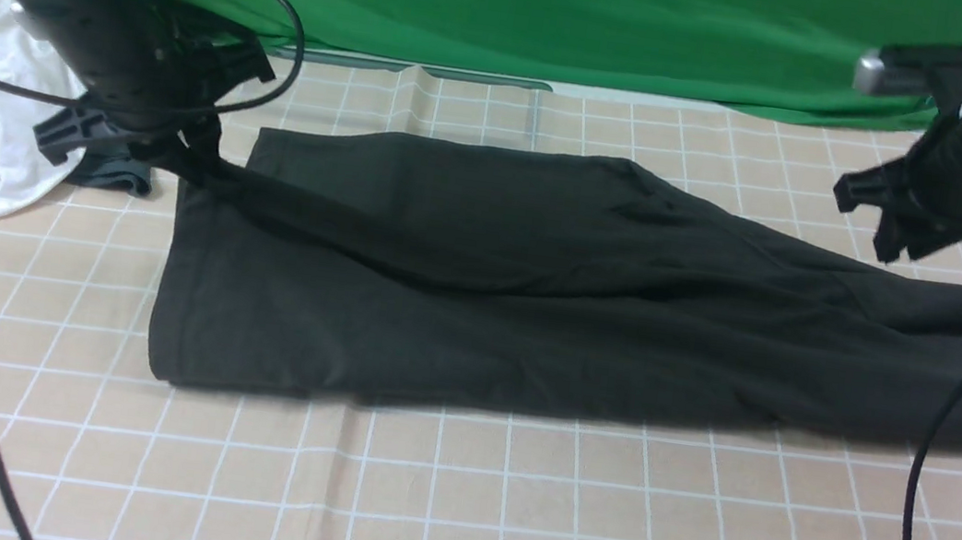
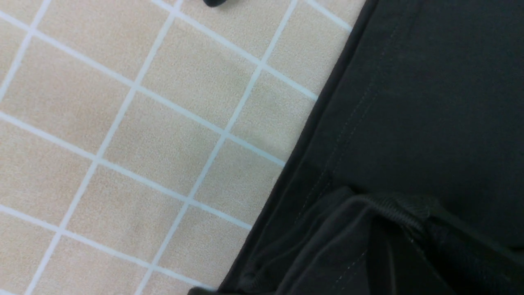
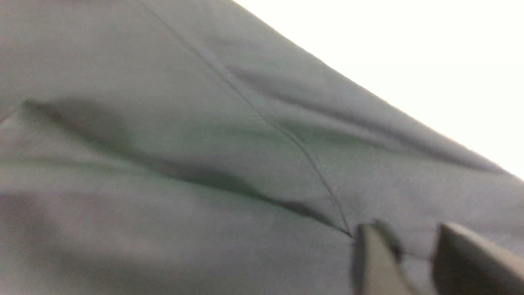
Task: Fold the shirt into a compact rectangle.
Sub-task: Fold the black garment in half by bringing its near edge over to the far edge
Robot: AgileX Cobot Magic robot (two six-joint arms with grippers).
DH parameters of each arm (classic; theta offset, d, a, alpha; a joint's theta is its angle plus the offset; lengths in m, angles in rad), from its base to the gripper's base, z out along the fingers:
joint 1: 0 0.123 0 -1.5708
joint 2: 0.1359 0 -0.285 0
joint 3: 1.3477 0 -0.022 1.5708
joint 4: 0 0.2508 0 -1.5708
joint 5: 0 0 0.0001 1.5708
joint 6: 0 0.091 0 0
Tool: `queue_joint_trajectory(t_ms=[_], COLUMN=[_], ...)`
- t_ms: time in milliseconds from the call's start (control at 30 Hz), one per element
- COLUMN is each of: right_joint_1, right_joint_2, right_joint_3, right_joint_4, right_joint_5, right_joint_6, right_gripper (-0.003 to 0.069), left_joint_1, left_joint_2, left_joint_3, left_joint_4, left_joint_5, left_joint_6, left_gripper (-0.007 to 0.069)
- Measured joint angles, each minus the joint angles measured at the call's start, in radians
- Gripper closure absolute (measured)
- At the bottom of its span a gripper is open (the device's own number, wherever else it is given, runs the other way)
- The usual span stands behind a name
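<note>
Lowering the shirt (image 1: 533, 296) corner pinched in the left claw (image 1: 194, 158) slowly should avoid wrinkles; right claw (image 3: 411, 266) hangs spread.

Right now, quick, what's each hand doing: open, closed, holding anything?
Left hand: closed, gripping the shirt at its edge.
Right hand: open, holding nothing, just above the shirt.

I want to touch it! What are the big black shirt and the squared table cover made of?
The large black T-shirt looks like soft matte knit cloth, probably cotton: it drapes, wrinkles and shows stitched hems. The beige white-gridded table cover looks like thin matte fabric, with fold creases.
</note>
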Motion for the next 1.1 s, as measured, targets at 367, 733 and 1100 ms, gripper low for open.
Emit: queue_joint_trajectory(t_ms=[367,733,1100], right_joint_1=[0.173,0.214,0.216], right_joint_2=[0.034,0.150,0.172], right_joint_3=[-0.021,-0.020,-0.040], right_joint_4=[0.164,0.101,0.092], right_joint_5=[-0.028,-0.119,-0.152], right_joint_6=[-0.448,-0.539,-0.543], right_gripper=[0.0252,0.0253,0.0606], left_joint_1=[0.000,0.000,0.000], left_joint_2=[0.037,0.037,0.037], left_joint_3=[-0.047,-0.047,-0.055], left_joint_4=[-0.002,-0.002,-0.014], left_joint_5=[0.035,0.029,0.006], left_joint_6=[0.022,0.025,-0.006], left_gripper=[0.0594,0.0594,0.0594])
